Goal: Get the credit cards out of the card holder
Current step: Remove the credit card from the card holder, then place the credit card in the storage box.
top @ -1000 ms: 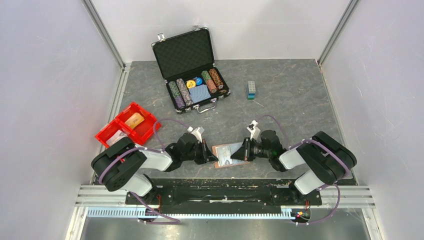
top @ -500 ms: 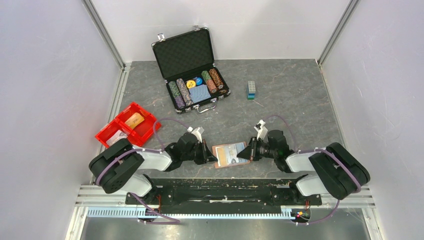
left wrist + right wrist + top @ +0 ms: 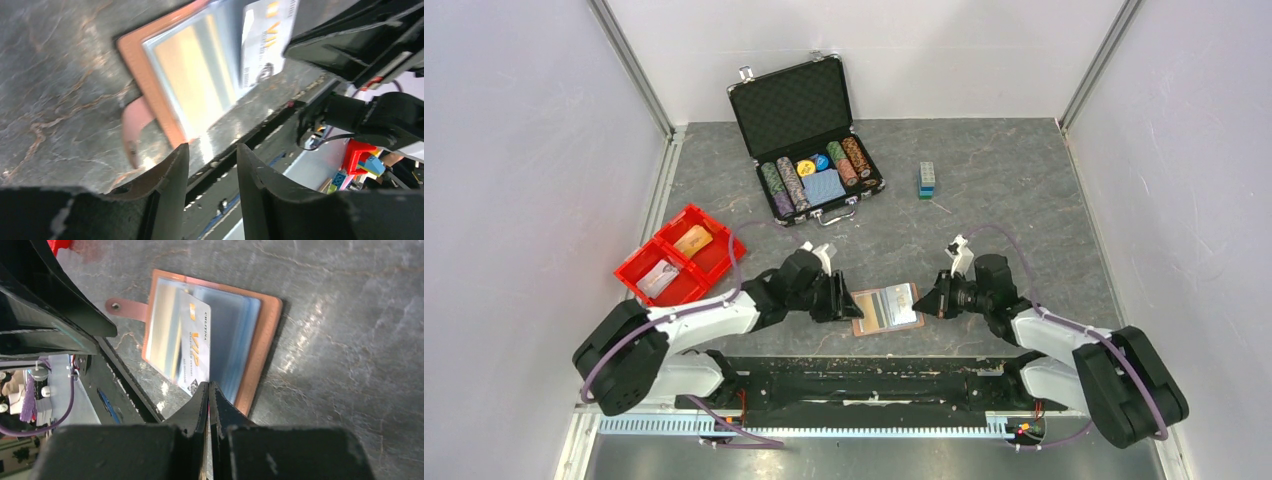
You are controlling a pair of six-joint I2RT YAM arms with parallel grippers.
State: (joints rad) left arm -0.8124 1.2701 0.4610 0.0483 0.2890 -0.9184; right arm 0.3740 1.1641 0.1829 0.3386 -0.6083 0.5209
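Lying open on the tabletop (image 3: pixel 1004 200), the wallet (image 3: pixel 886 308) is showing its cards (image 3: pixel 194 347); the left pincer (image 3: pixel 212 150) is hovering with fingers apart and empty, the right pincer (image 3: pixel 208 387) is pressing together beside it.

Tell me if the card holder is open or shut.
Open: the card holder lies spread flat, sleeves and a white card facing up, closing tab sticking out.

The card holder (image 3: pixel 889 328) lay open on the worktop (image 3: pixel 1024 200), close to its front edge and between the two claws. The left claw (image 3: pixel 848 302) was just beside its left side and the right claw (image 3: pixel 922 300) just beside its right. The credit cards (image 3: pixel 886 303) lay in it, one card (image 3: pixel 195 347) askew on top of the rest. Well behind stood the chip case (image 3: pixel 792 105), with a small block (image 3: pixel 927 180) to its right. A divided bin (image 3: pixel 720 262) sat by the left edge.
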